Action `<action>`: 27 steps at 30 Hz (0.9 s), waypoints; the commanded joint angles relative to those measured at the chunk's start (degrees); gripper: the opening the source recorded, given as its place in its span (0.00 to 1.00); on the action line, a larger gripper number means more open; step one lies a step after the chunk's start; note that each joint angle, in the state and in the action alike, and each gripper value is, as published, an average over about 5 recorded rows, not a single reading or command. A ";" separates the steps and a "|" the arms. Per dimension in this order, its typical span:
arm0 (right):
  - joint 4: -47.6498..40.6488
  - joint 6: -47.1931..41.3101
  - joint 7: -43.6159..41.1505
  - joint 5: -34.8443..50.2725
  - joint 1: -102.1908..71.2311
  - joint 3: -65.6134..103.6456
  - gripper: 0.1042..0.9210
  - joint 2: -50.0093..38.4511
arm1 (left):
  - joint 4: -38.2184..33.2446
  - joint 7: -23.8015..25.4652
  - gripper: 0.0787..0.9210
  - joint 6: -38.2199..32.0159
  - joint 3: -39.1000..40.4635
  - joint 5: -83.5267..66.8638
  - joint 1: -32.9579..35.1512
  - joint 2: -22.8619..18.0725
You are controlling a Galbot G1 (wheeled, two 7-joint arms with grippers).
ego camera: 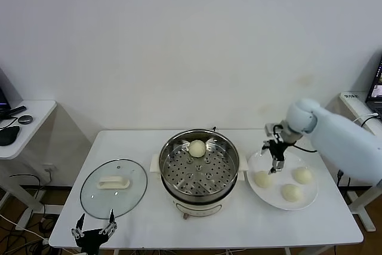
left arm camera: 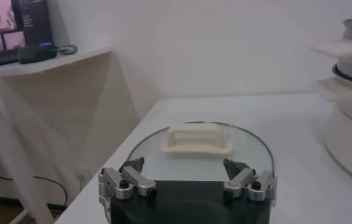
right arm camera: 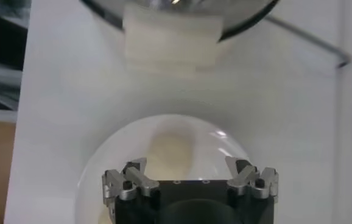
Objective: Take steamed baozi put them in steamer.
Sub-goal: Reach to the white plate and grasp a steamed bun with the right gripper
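One cream-white round dough bun [ego camera: 197, 147] sits inside the shiny round steel steamer [ego camera: 200, 190]; three more [ego camera: 290, 192] lie on the flat white plate [ego camera: 262, 193] beside it. The right gripper [ego camera: 277, 163] hovers over that plate, jaws spread, grasping nothing. The left gripper [ego camera: 94, 230] waits by the steamer's round glass lid [ego camera: 113, 187], jaws spread.

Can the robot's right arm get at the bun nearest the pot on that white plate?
Probably yes. The right gripper hangs open just above that baozi at the plate's near edge, with nothing between them. The steamer stands off to one side, and the other two buns lie apart from it.
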 commanded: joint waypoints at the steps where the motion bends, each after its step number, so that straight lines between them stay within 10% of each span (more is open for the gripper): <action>1: -6.69 5.61 -0.64 -5.95 -6.51 3.00 0.88 4.40 | 0.30 0.01 0.88 -0.01 -0.05 -0.05 0.08 0.01; 27: -10.44 7.28 5.20 -6.38 -8.58 3.73 0.88 6.13 | 1.16 0.07 0.88 -0.03 0.43 0.22 -0.19 -0.13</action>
